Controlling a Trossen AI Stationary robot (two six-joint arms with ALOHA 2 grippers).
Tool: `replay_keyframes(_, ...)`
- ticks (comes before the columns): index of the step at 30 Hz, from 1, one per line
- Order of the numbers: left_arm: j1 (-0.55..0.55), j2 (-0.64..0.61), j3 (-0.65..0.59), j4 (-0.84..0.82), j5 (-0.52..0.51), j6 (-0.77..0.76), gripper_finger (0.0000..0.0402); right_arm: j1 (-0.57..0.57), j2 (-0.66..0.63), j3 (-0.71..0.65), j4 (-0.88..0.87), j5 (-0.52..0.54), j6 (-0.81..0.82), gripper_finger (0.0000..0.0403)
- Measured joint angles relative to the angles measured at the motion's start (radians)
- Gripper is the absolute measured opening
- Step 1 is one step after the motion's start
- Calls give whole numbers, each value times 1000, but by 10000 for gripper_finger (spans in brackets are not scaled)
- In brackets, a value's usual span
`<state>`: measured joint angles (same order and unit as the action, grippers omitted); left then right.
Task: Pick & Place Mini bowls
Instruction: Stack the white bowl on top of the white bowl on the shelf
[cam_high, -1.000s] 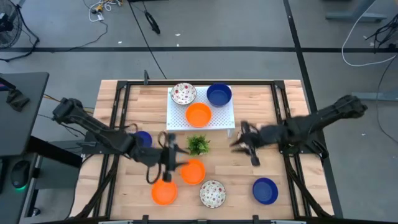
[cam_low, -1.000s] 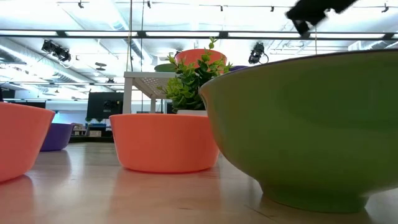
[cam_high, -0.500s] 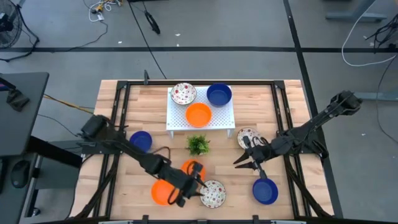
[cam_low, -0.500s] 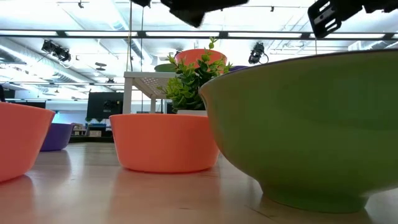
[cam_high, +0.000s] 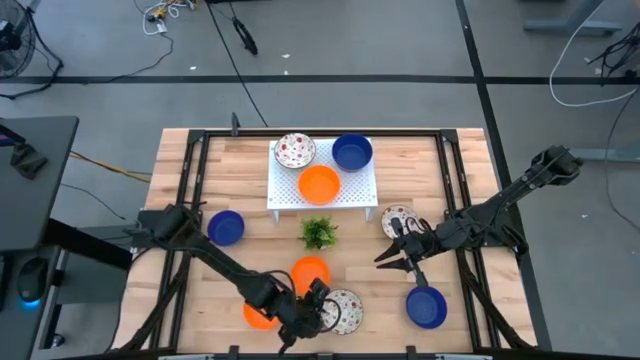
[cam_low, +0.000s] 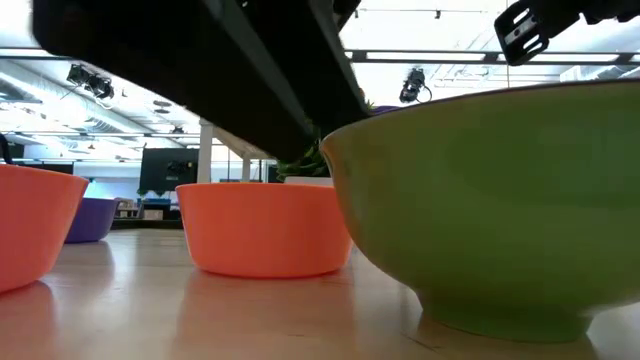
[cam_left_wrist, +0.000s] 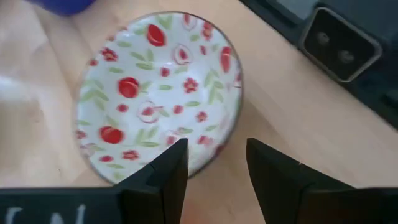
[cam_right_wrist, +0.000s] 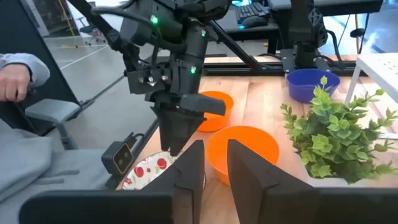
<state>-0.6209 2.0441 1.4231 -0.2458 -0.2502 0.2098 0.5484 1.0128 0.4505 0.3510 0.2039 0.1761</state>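
Note:
A speckled bowl (cam_high: 342, 311) sits near the table's near edge, and my left gripper (cam_high: 318, 303) hangs open just above its left side. In the left wrist view my left gripper (cam_left_wrist: 217, 149) has one finger over the inside of this speckled bowl (cam_left_wrist: 155, 93) and one outside its rim. I cannot tell whether either finger touches it. My right gripper (cam_high: 392, 258) is open and empty. It is on the near side of a second speckled bowl (cam_high: 398, 220), which rests on the table. Two orange bowls (cam_high: 312, 272) (cam_high: 262, 312) and two blue bowls (cam_high: 226, 227) (cam_high: 427, 307) also rest on the table.
The white rack (cam_high: 345, 198) stands at the far middle of the table and carries a speckled, a blue and an orange bowl. A small plant (cam_high: 318, 232) stands on its near side. In the low view, my left arm (cam_low: 200, 80) crosses above the bowls. A person's hand (cam_right_wrist: 15, 74) shows beyond the table.
My left gripper has swung from beside the plant toward the table's near edge and to the right, past the orange bowls, and down over the near speckled bowl. My right gripper has drawn back toward the near edge and then kept still. A speckled bowl now shows where it was.

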Motion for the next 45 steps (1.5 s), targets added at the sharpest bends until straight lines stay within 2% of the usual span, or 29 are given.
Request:
replay_keyframes(7, 7, 0, -1, 7, 4, 119, 164, 0, 0, 0, 1, 0, 10, 75)
replay_keyframes(15, 49, 12, -1, 17, 49, 157, 119, 0, 0, 0, -1, 0, 26, 75)
replay_keyframes(23, 62, 23, -3, 70, 88, 232, 95, 0, 0, 0, -10, -1, 38, 75)
replay_keyframes(31, 67, 23, -2, 102, 149, 261, 12, 0, 0, 0, -13, -1, 48, 75)
replay_keyframes(36, 75, 23, -1, 110, 158, 261, 15, 0, 0, 0, -14, -1, 52, 75)
replay_keyframes(40, 73, 20, 6, 126, 128, 290, 7, 0, 0, 0, -15, -2, 51, 75)
replay_keyframes(45, 61, 4, 92, 83, 86, 306, 5, 0, 0, 0, -17, -2, 51, 75)
